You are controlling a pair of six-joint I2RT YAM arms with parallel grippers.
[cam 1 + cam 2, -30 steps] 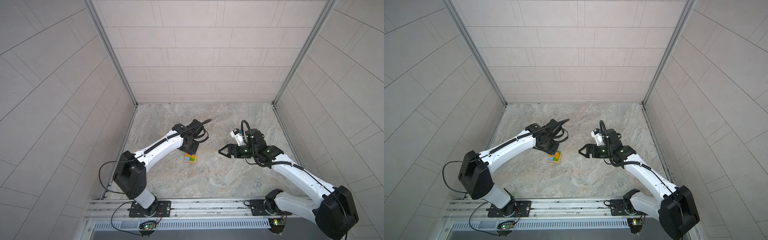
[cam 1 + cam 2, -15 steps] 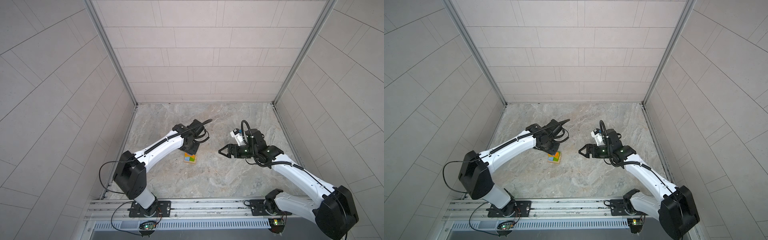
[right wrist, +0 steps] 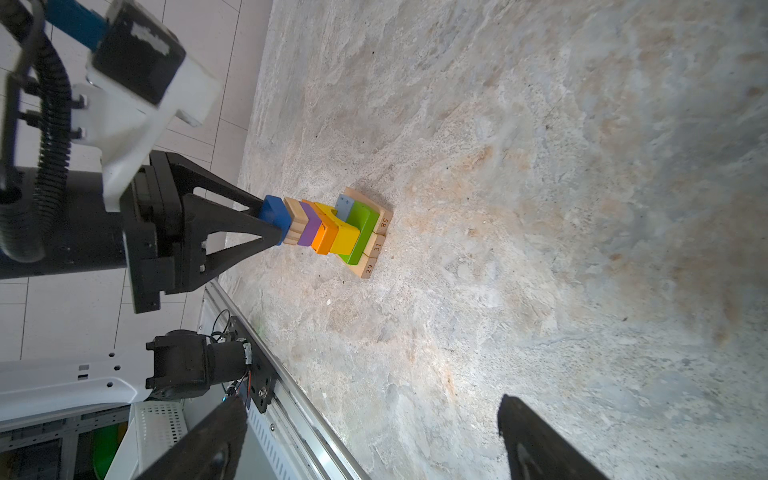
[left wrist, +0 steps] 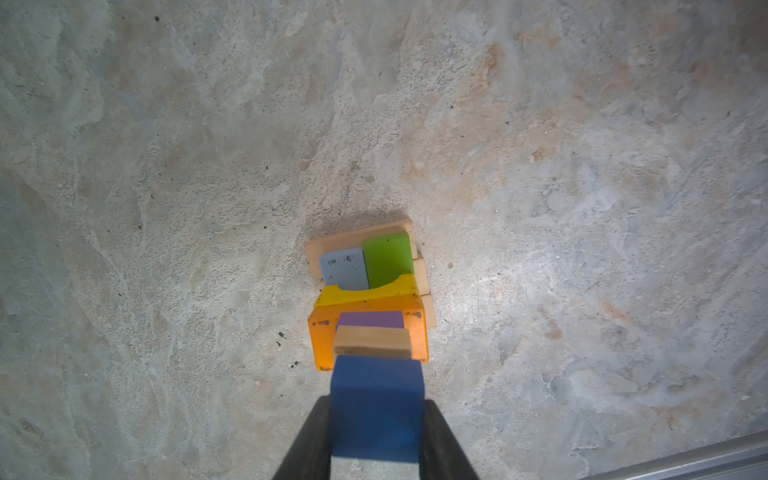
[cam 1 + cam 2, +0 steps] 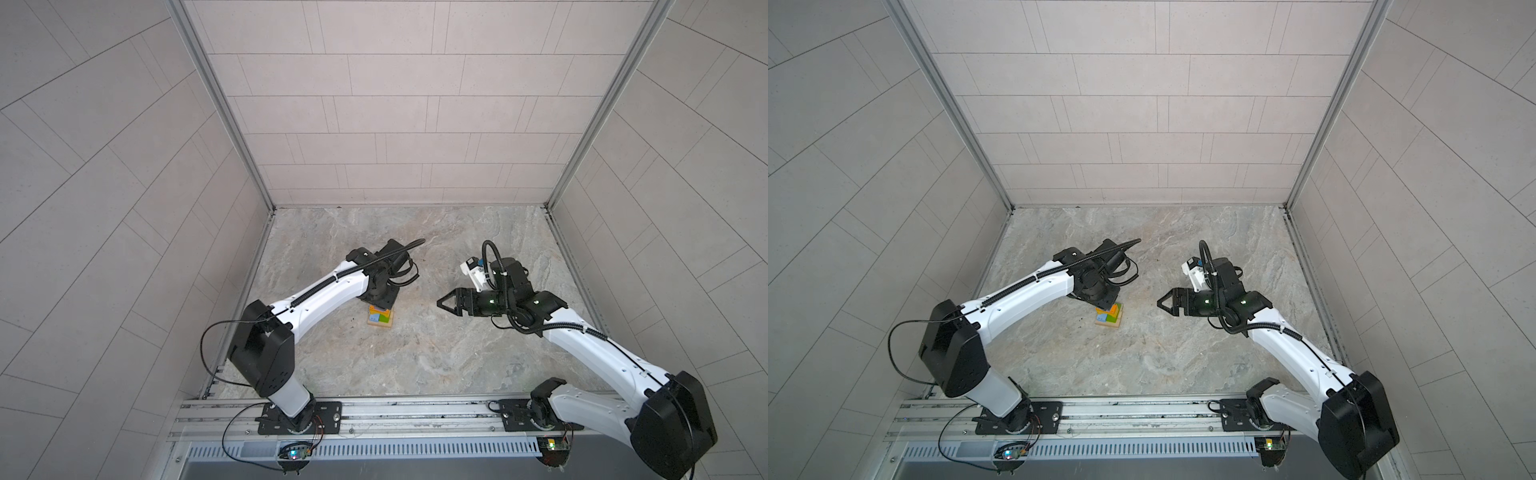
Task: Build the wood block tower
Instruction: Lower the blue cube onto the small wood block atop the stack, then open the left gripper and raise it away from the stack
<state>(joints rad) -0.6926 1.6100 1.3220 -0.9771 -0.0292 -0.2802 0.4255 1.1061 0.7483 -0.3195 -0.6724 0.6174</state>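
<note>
Nothing has moved since a second ago: both arms hold the same pose. My left claw [image 3: 269, 222] is pinching the blue cube [image 4: 376, 399] from two sides, at the top of the tower [image 5: 379, 318], which stands on the table [image 5: 415, 353] a bit left of the middle. The cube seems to touch the tan block [image 4: 372, 343] under it, but I cannot tell if it sits flat. My right claw [image 5: 441, 303] is spread wide and empty, well apart from the tower. I think this is the release step, so I should open the fingers slowly and evenly, then lift straight up, because the stack is narrow at the top and a side drag could push it over
</note>
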